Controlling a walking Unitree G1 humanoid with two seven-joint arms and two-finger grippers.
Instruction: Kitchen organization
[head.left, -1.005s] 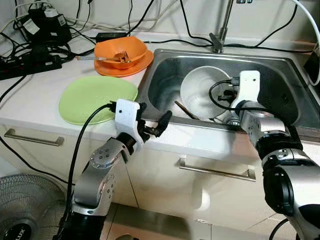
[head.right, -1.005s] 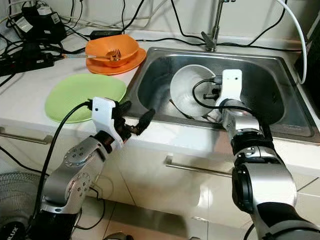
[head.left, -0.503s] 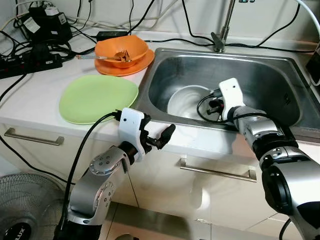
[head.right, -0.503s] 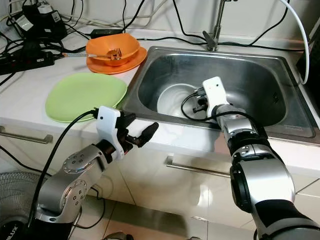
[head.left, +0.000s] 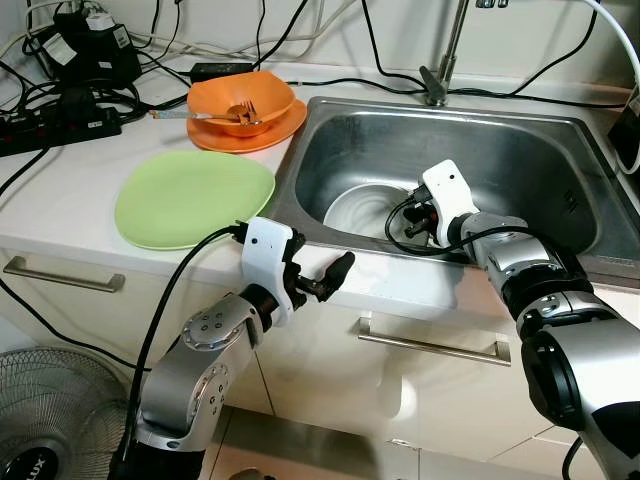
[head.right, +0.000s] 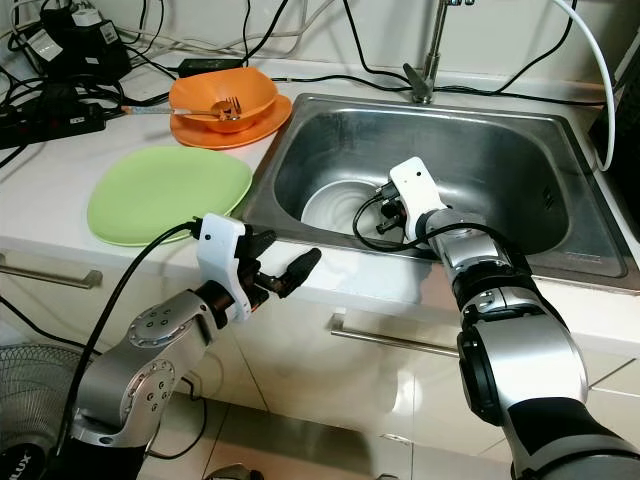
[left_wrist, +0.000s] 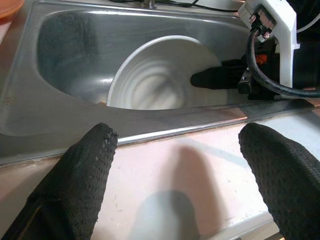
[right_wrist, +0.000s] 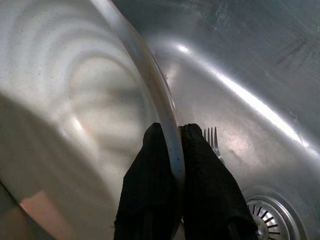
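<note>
- Black fingers of the left hand (head.left: 318, 281) hang spread wide and gripping nothing, just in front of the worktop (head.left: 70, 180) edge, near the sink's front lip; this arm looks to be waiting.
- Past that lip, the right hand (right_wrist: 172, 167) is down in the stainless sink (head.left: 520, 160), its two fingers pinched shut on the rim of the white bowl (head.left: 365, 205), one finger inside the rim and one outside.
- From where I stand, the step in hand looks like getting that bowl out of the sink. I judge the grip is made and the lift is not yet done.
- The bowl lies low in the basin, tipped toward the front wall, with the hand on its right-hand edge.
- Next it probably needs a straight lift that clears the sink's front lip. A rim pinch may let the bowl swing, so slow and level seems wise.
- Just beyond the pinched rim a fork (right_wrist: 211, 139) lies on the sink floor, near the drain (right_wrist: 274, 215).
- Farther off on the worktop sits a green plate (head.left: 195, 198), and behind it an orange bowl (head.left: 241, 101) on an orange plate (head.left: 262, 135), holding another fork (head.left: 242, 111).
</note>
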